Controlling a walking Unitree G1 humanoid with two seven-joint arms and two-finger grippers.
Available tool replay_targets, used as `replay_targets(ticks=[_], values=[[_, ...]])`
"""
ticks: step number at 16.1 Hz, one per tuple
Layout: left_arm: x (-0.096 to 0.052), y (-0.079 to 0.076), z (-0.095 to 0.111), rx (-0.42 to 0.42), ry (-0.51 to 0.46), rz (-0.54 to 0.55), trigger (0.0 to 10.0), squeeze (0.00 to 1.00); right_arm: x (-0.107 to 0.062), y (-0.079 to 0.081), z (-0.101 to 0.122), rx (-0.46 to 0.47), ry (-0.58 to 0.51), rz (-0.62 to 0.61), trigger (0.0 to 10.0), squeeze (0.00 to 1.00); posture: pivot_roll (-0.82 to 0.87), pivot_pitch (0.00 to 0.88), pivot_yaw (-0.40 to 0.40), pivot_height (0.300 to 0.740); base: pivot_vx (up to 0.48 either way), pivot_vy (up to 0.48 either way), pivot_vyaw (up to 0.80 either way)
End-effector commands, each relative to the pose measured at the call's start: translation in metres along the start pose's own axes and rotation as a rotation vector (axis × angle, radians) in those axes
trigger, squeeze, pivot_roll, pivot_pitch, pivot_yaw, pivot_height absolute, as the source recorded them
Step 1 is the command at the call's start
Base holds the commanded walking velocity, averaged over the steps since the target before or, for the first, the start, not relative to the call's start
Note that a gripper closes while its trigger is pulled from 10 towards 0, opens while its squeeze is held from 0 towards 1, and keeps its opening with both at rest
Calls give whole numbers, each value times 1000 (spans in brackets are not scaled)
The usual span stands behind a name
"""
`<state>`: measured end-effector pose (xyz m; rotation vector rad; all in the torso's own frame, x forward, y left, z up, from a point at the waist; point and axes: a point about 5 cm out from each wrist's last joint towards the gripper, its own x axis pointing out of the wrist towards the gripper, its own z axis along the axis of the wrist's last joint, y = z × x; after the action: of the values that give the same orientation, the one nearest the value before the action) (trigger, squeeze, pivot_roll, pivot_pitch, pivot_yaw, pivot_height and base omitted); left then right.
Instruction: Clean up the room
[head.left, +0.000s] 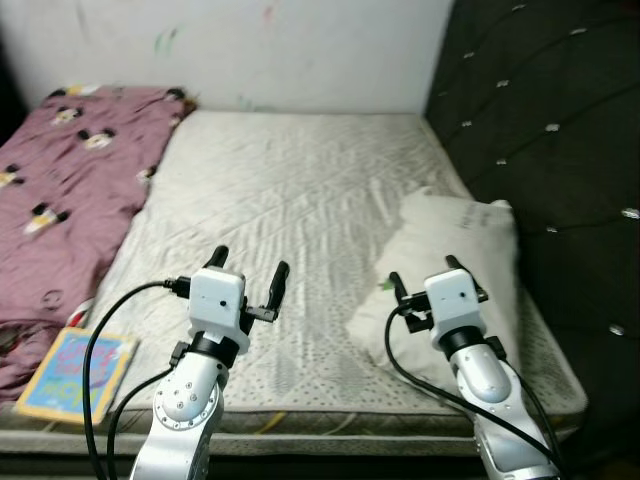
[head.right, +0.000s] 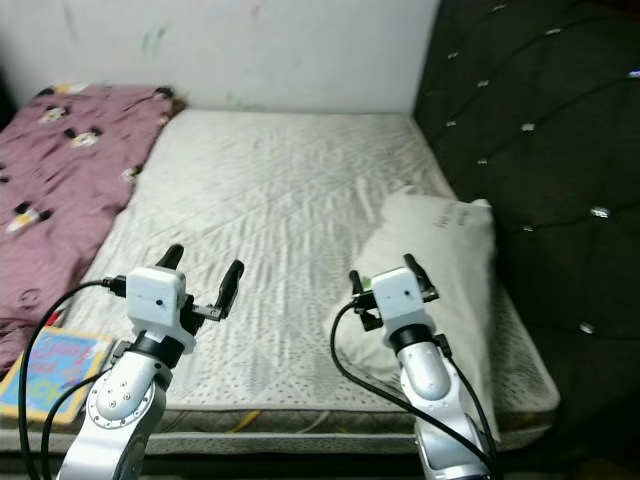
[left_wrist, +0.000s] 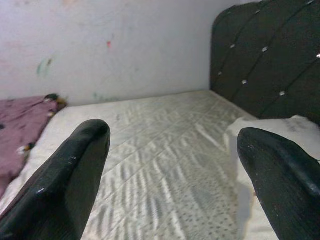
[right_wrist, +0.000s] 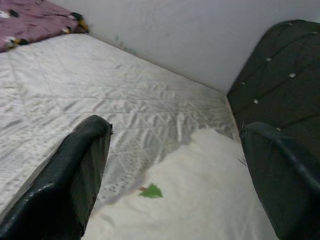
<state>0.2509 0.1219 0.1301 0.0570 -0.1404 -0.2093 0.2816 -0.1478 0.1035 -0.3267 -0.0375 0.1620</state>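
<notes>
A white pillow (head.left: 462, 245) lies on the right side of the white quilted mattress (head.left: 290, 190), close to the headboard; a small green mark (right_wrist: 151, 190) shows on it. A maroon blanket (head.left: 70, 170) with cartoon prints is bunched along the mattress's left side. A colourful book (head.left: 75, 375) rests at the front left corner. My left gripper (head.left: 250, 263) hovers open over the mattress's front edge, holding nothing. My right gripper (head.left: 424, 272) is open and held high, well clear of the pillow, also holding nothing.
A black tufted headboard (head.left: 550, 120) rises along the right. A white wall (head.left: 260, 50) with small paint marks closes the far side. The bare mattress stretches between the blanket and the pillow.
</notes>
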Motion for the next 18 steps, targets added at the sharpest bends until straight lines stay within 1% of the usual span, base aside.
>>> replay_targets(ticks=[1, 3, 4, 9, 16, 18], values=[[1, 0, -1, 9, 12, 3, 10000, 0, 1, -1, 3, -11, -10, 3, 10000, 0, 18, 36, -10, 740, 0, 0, 0], [1, -1, -1, 19, 18, -2, 10000, 0, 1, -1, 3, -13, -8, 6, 10000, 0, 16, 35, -10, 740, 0, 0, 0], [1, -1, -1, 19, 19, -3, 10000, 0, 2, -1, 3, -15, -10, 6, 10000, 0, 16, 35, -10, 740, 0, -270, 0], [3, -4, -1, 12, 21, -7, 10000, 0, 2, 0, 4, -13, -13, 6, 10000, 0, 11, 39, -7, 740, 0, -454, 0], [2, -3, -1, 16, 21, -6, 10000, 0, 6, 0, 6, -11, -20, 5, 10000, 0, 24, 34, -7, 740, 0, -470, 0], [1, -4, 0, 18, 16, -12, 10000, 0, 7, 0, 6, -11, -23, 4, 10000, 0, 25, 32, -5, 740, 0, 0, 0]])
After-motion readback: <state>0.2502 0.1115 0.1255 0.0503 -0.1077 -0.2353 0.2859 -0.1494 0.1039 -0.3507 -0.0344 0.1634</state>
